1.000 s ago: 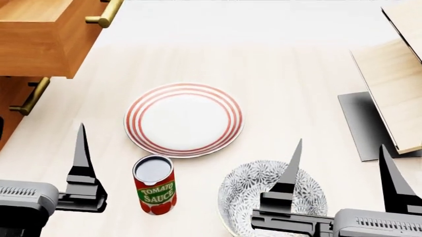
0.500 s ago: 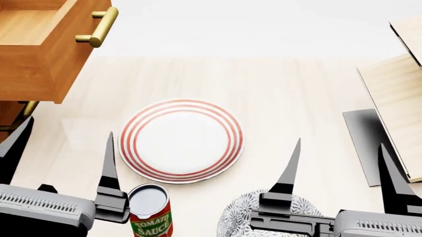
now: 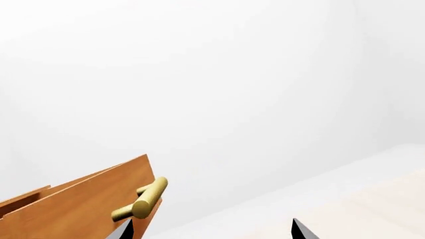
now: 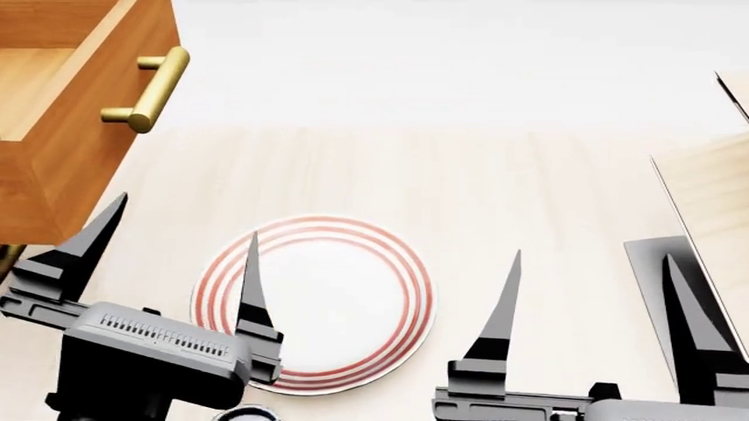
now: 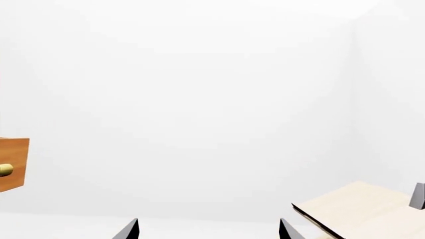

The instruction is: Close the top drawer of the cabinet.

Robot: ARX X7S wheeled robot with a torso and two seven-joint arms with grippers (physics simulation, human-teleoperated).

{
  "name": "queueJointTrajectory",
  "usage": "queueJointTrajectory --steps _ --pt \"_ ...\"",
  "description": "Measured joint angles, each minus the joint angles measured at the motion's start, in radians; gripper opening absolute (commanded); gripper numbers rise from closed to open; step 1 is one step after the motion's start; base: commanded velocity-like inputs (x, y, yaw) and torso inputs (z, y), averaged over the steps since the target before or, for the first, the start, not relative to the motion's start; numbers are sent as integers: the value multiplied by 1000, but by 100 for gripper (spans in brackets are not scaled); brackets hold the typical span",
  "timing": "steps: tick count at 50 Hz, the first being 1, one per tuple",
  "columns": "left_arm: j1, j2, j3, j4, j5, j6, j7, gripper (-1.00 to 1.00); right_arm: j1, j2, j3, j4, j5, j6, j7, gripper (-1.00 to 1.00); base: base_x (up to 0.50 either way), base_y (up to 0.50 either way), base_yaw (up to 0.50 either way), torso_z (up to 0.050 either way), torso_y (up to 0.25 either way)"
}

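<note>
The top drawer (image 4: 82,114) of the orange-brown cabinet stands pulled out at the upper left of the head view, with its lighter inside showing and its brass bar handle (image 4: 146,88) on the front. The cabinet's body is almost out of view. My left gripper (image 4: 181,237) is open and empty, below and just right of the drawer front, over a plate. In the left wrist view the drawer front (image 3: 73,209) and handle (image 3: 141,200) lie close ahead, beside one fingertip; the left gripper (image 3: 209,234) is open. My right gripper (image 4: 591,272) is open and empty at the lower right, and open in its wrist view (image 5: 207,230).
A white plate with red rings (image 4: 339,307) lies on the pale wooden table (image 4: 468,175) between the grippers. A pale light-wood structure (image 4: 714,202) on a dark grey base (image 4: 655,289) stands at the right edge; it also shows in the right wrist view (image 5: 359,206).
The view has tilted up and forward: the drawer looks larger and lower, the patterned bowl has left the frame and only the can's rim still shows at the bottom edge. My left gripper has risen toward the drawer front.
</note>
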Motion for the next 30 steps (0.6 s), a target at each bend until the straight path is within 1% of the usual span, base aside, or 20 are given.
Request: queueJointTrajectory --steps 5,12,16,30 --pt "-24 4 11 -33 6 -2 -3 100 0 4 -7 6 -2 -9 1 100 468 0 0 0 0" --pt "-51 9 22 -67 12 -7 -9 100 3 7 -10 12 0 -3 7 100 0 0 0 0 0" --pt "-68 19 9 -92 4 -13 -22 100 4 9 -9 14 3 -1 10 100 0 0 0 0 0" --pt "-117 60 -108 -181 -90 -30 -85 100 9 17 -12 15 16 10 23 100 0 0 0 0 0"
